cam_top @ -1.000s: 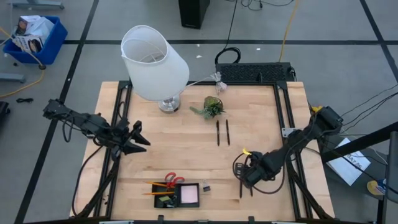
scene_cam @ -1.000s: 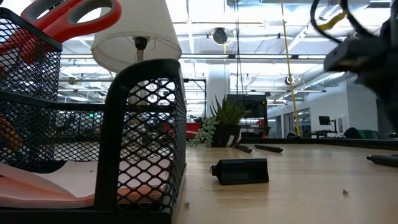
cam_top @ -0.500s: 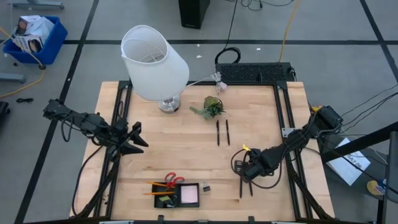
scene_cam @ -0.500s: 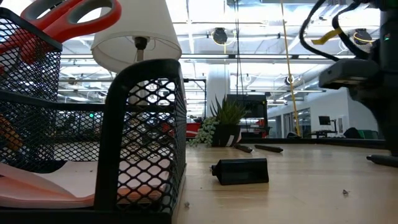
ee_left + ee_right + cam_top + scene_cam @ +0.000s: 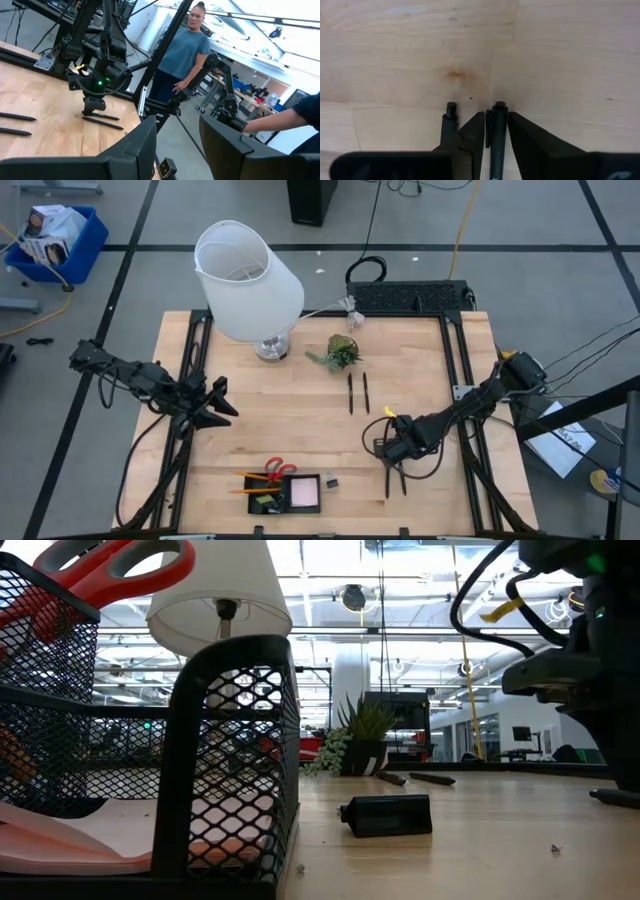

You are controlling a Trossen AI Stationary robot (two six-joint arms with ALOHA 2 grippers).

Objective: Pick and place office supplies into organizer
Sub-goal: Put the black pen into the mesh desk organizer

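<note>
The right gripper (image 5: 394,463) is down at the desk (image 5: 420,360) near its front right corner, fingers (image 5: 527,137) closing around a black pen (image 5: 498,135) that lies flat on the wood; the right wrist view shows the pen between the two pads, with the jaws not yet clamped on it while it rests on the surface. A second black pen (image 5: 449,125) lies just beside it, parallel, outside the grip and next to the outer face of one finger. The left gripper (image 5: 222,402) waits over the desk's left edge, about midway along it, its fingers (image 5: 226,145) held a little apart with nothing between them. The organizer (image 5: 284,493) sits at the middle of the front edge, a black mesh tray already holding a pink sticky-note pad (image 5: 304,493), red-handled scissors (image 5: 277,470) and orange pencils (image 5: 250,477). A small black clip (image 5: 332,481) lies on the wood just beside the tray's right side (it is the dark block in the low view). Two more pens (image 5: 358,393) lie side by side near the desk's centre, in front of a small green plant sprig (image 5: 340,352). A white lamp (image 5: 248,280) stands at the rear left corner, and a black keyboard-like box (image 5: 410,296) lies along the rear edge on the right. A person (image 5: 183,50) stands beyond the desk.
</note>
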